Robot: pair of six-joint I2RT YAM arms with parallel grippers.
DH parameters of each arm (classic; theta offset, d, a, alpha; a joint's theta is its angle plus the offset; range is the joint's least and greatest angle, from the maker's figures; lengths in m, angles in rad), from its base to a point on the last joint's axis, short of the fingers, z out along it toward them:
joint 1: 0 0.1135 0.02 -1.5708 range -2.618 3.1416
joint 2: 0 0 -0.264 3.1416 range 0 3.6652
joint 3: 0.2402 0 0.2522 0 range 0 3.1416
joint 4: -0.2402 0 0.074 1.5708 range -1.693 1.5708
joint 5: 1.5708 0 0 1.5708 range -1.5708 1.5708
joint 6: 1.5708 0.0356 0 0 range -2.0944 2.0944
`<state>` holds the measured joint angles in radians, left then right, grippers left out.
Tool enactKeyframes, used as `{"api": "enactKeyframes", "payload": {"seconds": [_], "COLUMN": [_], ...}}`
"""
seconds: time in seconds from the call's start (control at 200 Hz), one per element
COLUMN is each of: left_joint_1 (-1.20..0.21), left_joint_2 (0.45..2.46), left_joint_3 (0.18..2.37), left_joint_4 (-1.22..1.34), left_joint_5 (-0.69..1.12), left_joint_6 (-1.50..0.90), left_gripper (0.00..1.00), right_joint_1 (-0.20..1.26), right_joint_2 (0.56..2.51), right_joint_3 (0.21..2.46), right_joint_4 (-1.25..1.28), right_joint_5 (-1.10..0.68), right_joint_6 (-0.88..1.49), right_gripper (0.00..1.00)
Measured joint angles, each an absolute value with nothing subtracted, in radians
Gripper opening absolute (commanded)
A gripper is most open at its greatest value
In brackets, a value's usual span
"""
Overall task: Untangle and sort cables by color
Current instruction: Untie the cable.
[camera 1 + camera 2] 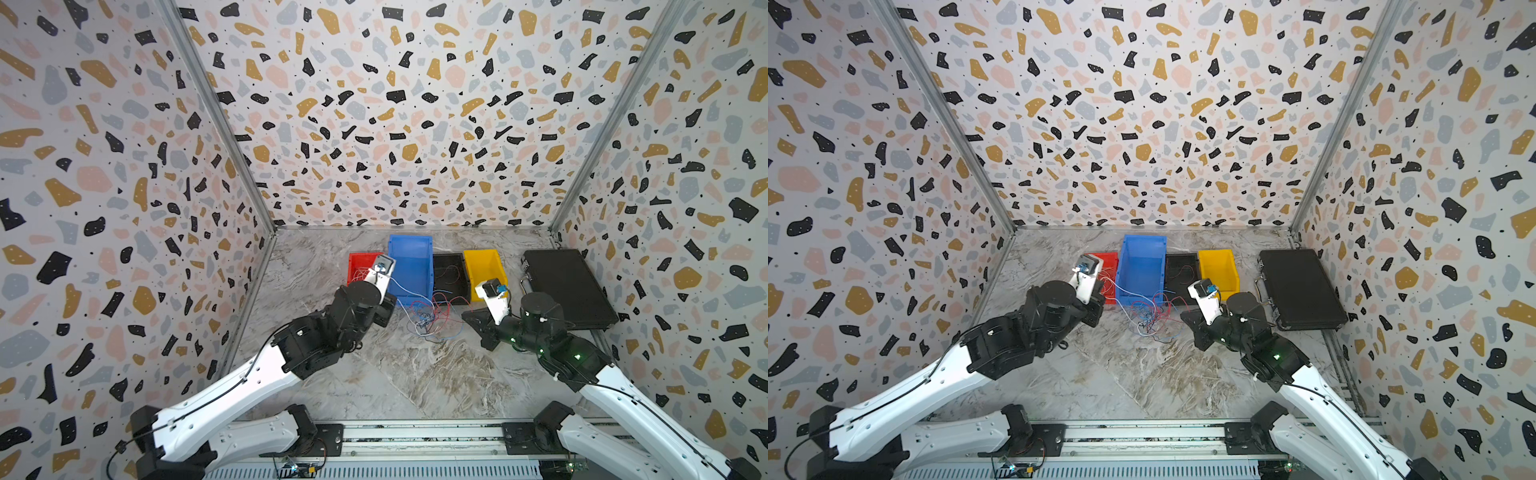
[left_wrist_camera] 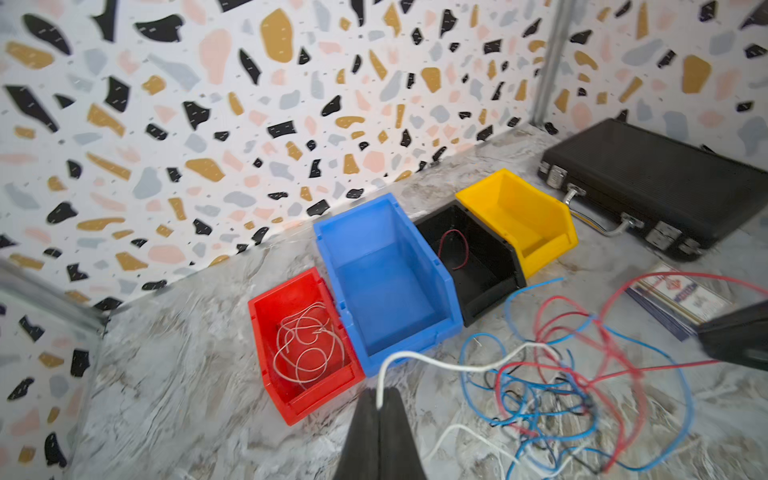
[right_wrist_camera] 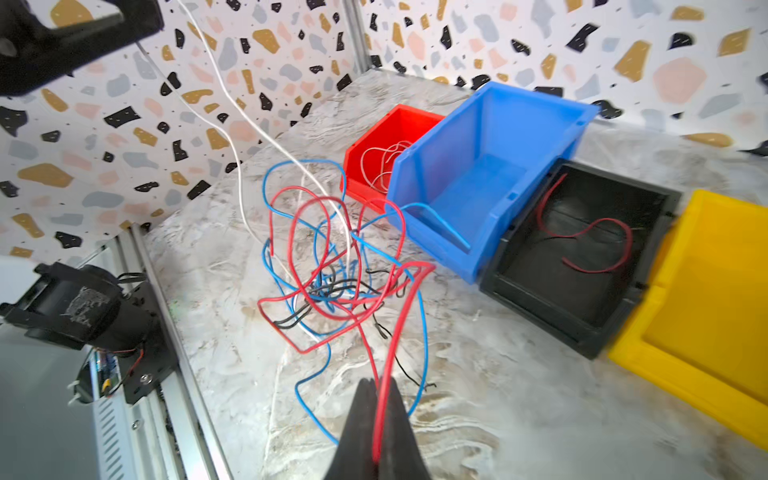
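A tangle of thin cables (image 1: 430, 318) (image 1: 1152, 318), blue, red, white and black, hangs above the marble table in front of the bins. My left gripper (image 2: 379, 392) is shut on a white cable (image 2: 436, 362) that runs from its tips into the tangle (image 2: 552, 386). My right gripper (image 3: 377, 384) is shut on a red cable (image 3: 399, 324), pulled taut out of the tangle (image 3: 332, 270). In both top views the left gripper (image 1: 385, 308) is to the left of the tangle and the right gripper (image 1: 467, 316) to its right.
Four bins stand in a row at the back: red (image 1: 360, 258) with a white cable (image 2: 307, 349) inside, blue (image 1: 409, 249), black (image 1: 449, 261) holding a red cable (image 3: 590, 245), and yellow (image 1: 484, 257). A black case (image 1: 569, 286) lies at the right. A printed booklet (image 2: 673, 299) lies near it.
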<state>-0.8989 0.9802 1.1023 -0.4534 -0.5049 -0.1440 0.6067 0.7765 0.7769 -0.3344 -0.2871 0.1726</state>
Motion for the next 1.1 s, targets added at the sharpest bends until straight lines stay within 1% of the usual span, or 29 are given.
{"api": "enactKeyframes", "payload": {"seconds": [0.08, 0.155, 0.36, 0.496, 0.581, 0.716, 0.741, 0.786, 0.826, 0.841, 0.856, 0.906, 0.981, 1.021, 1.101], "left_joint_1": [-0.831, -0.799, -0.780, -0.774, -0.773, -0.773, -0.773, -0.773, -0.773, -0.773, -0.773, -0.773, -0.773, -0.776, -0.783], "left_joint_2": [0.910, 0.865, 0.850, 0.834, 0.829, 0.865, 0.878, 0.902, 0.925, 0.936, 0.945, 0.965, 0.978, 0.977, 0.970], "left_joint_3": [1.082, 1.089, 1.173, 1.184, 1.184, 1.188, 1.188, 1.187, 1.187, 1.185, 1.184, 1.176, 1.163, 1.158, 1.151], "left_joint_4": [-0.467, -0.474, -0.517, -0.540, -0.546, -0.564, -0.566, -0.568, -0.568, -0.568, -0.568, -0.568, -0.569, -0.568, -0.560], "left_joint_5": [-0.509, -0.517, -0.562, -0.581, -0.544, -0.420, -0.396, -0.353, -0.324, -0.308, -0.294, -0.254, -0.190, -0.161, -0.112], "left_joint_6": [-0.163, -0.173, -0.170, -0.168, -0.171, -0.197, -0.203, -0.212, -0.220, -0.223, -0.226, -0.234, -0.253, -0.262, -0.277], "left_gripper": [0.00, 0.00, 0.00, 0.00, 0.00, 0.00, 0.00, 0.00, 0.00, 0.00, 0.00, 0.00, 0.00, 0.00, 0.00], "right_joint_1": [0.595, 0.592, 0.591, 0.590, 0.590, 0.589, 0.589, 0.589, 0.589, 0.589, 0.589, 0.589, 0.589, 0.589, 0.591], "right_joint_2": [0.751, 0.718, 0.645, 0.614, 0.616, 0.702, 0.723, 0.757, 0.790, 0.801, 0.812, 0.843, 0.856, 0.847, 0.807], "right_joint_3": [0.822, 0.840, 0.873, 0.886, 0.880, 0.863, 0.858, 0.845, 0.830, 0.824, 0.818, 0.797, 0.765, 0.752, 0.729], "right_joint_4": [-0.400, -0.457, -0.626, -0.695, -0.705, -0.699, -0.691, -0.674, -0.657, -0.652, -0.648, -0.633, -0.599, -0.580, -0.511], "right_joint_5": [-0.247, -0.210, -0.118, -0.073, -0.087, -0.158, -0.172, -0.196, -0.216, -0.222, -0.224, -0.241, -0.258, -0.276, -0.334], "right_joint_6": [0.168, 0.166, 0.146, 0.131, 0.130, 0.131, 0.133, 0.136, 0.144, 0.142, 0.143, 0.149, 0.157, 0.160, 0.181], "right_gripper": [0.00, 0.00, 0.00, 0.00, 0.00, 0.05, 0.08, 0.17, 0.28, 0.35, 0.38, 0.40, 0.40, 0.40, 0.43]}}
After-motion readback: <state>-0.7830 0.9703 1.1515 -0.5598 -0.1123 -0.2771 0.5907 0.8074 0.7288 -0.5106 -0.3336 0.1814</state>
